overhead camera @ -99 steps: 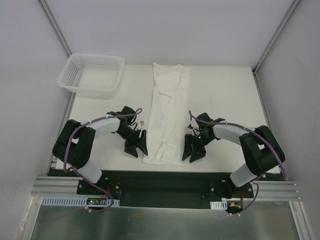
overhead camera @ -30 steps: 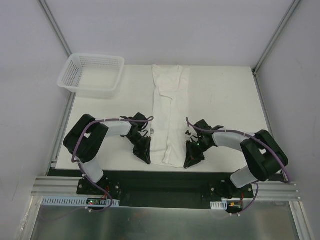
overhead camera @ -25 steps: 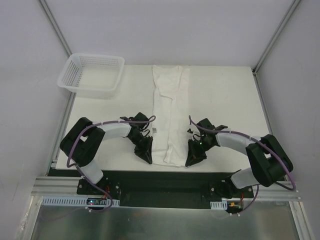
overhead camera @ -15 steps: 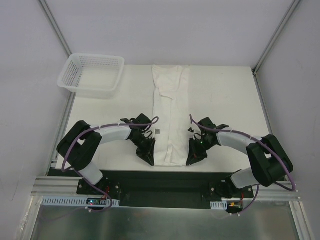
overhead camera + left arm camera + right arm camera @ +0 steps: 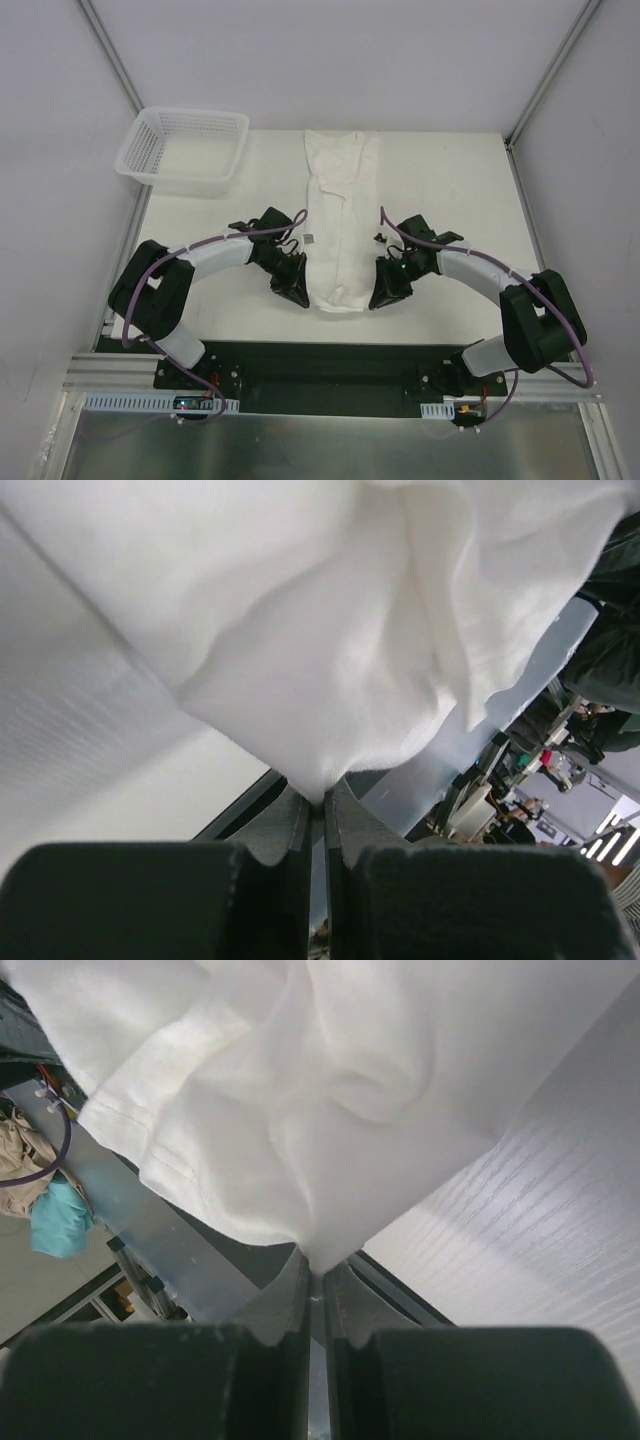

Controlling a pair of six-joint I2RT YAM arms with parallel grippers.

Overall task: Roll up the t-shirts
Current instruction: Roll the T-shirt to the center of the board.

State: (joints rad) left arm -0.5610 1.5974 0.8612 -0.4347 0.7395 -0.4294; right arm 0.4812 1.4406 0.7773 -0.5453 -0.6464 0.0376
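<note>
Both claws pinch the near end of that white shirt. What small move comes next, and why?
Probably curl the hem over toward the far end to start the roll: the left gripper and right gripper are each shut on a near corner of the long folded white cotton t-shirt, which otherwise lies flat.

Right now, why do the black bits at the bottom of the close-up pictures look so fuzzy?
Left wrist view: the left gripper is likely too near the lens, so its fingers blur, while the t-shirt looks bright and nearly washed out. Right wrist view: the right gripper blurs the same way, yet the hem stitching shows. Top external view: sharp, evenly lit, soft shadows.
</note>
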